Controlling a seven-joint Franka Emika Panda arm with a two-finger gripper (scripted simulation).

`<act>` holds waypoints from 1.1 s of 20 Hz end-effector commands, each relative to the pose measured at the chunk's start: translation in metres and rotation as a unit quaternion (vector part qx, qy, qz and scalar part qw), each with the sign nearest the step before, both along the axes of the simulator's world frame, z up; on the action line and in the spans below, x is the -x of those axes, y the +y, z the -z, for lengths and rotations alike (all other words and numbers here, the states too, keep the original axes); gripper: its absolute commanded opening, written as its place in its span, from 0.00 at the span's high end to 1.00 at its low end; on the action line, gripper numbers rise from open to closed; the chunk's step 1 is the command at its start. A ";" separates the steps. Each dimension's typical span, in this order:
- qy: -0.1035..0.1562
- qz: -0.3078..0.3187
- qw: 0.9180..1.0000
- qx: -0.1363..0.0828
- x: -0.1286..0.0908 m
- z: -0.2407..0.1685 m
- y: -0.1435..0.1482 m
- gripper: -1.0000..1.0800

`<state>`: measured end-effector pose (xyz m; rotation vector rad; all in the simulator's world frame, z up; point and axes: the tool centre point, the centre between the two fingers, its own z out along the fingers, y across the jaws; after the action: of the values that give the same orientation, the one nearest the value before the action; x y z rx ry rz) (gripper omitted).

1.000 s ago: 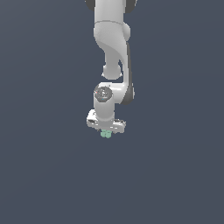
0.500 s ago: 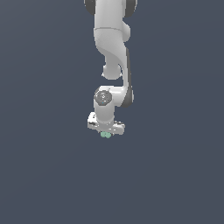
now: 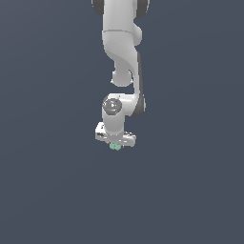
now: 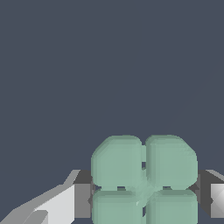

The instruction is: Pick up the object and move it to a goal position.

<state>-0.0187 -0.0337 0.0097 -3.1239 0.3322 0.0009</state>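
The object (image 3: 115, 147) is a tiny pale mint-green cluster of rounded blobs. It peeks out just below the white gripper (image 3: 115, 144) in the exterior view. In the wrist view the object (image 4: 144, 179) fills the space between the two fingers (image 4: 82, 200), which press on it from both sides. The gripper is shut on the object and holds it on the ground, under the white arm (image 3: 125, 62) that hangs down from the top of the exterior view.
A plain dark grey-blue surface (image 3: 190, 190) fills the background in both views. No other object or goal marker shows.
The gripper has stayed nearly in place, and the object with it.
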 end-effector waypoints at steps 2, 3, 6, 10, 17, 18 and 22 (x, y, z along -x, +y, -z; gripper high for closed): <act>0.000 0.000 1.000 0.000 0.002 -0.003 -0.002 1.00; 0.000 0.000 1.000 0.000 0.003 -0.004 -0.003 1.00; 0.000 0.000 1.000 0.000 0.009 -0.011 -0.009 1.00; 0.000 0.000 1.000 0.000 0.021 -0.025 -0.021 1.00; 0.000 0.000 1.000 0.000 0.051 -0.063 -0.052 1.00; 0.000 -0.001 1.000 0.000 0.056 -0.068 -0.056 1.00; 0.000 -0.001 1.000 0.000 0.070 -0.088 -0.072 1.00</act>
<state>-0.0831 -0.1003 0.0904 -3.1233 0.3316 -0.0004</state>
